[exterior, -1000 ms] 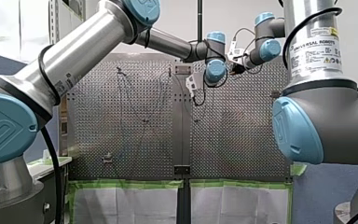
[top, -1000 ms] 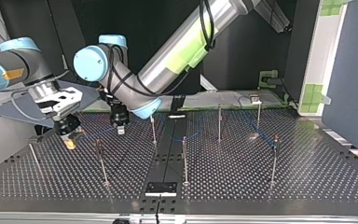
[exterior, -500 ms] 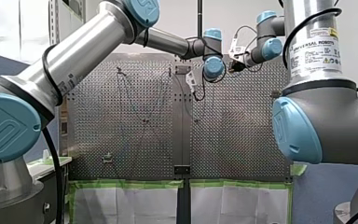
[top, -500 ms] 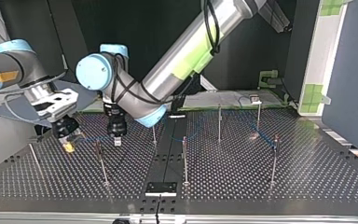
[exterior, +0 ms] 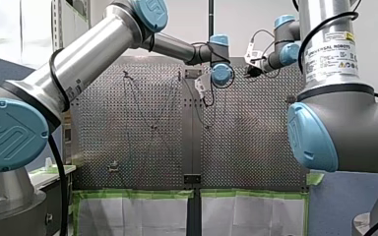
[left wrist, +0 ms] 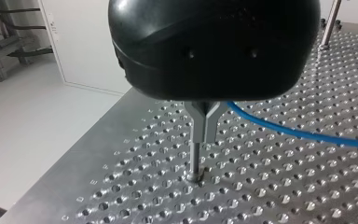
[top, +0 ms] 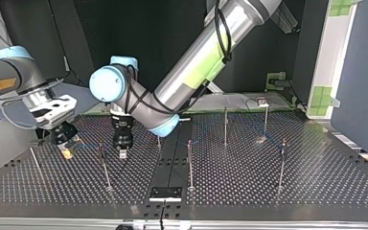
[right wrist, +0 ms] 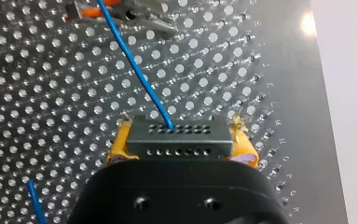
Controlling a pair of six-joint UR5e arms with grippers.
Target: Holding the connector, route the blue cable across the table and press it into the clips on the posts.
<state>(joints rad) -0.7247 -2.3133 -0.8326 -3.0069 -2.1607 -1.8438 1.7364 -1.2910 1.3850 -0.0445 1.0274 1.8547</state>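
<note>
My right gripper (right wrist: 179, 140) is shut on the black connector (right wrist: 175, 135), which sits between its yellow pads (right wrist: 121, 147). The blue cable (right wrist: 135, 70) leaves the connector and runs off over the perforated table. In the top view my right gripper (top: 67, 152) hangs low at the left. My left gripper (top: 123, 153) points down just right of a thin post (top: 103, 165). Its metal fingers (left wrist: 205, 122) are shut with nothing between them. The blue cable (left wrist: 298, 133) passes close behind them, and a thin rod (left wrist: 195, 161) reaches from them to the table.
Several slim posts (top: 189, 163) stand across the table, among them posts (top: 282, 158) at the top view's right and one (top: 34, 160) at its left edge. A black plate (top: 165, 193) lies at the near middle. In the front view both arms meet at the far side (exterior: 226, 69).
In the top view my left gripper has moved nearer and lower, beside the post. My right gripper, still holding the connector, has shifted slightly left and down.
</note>
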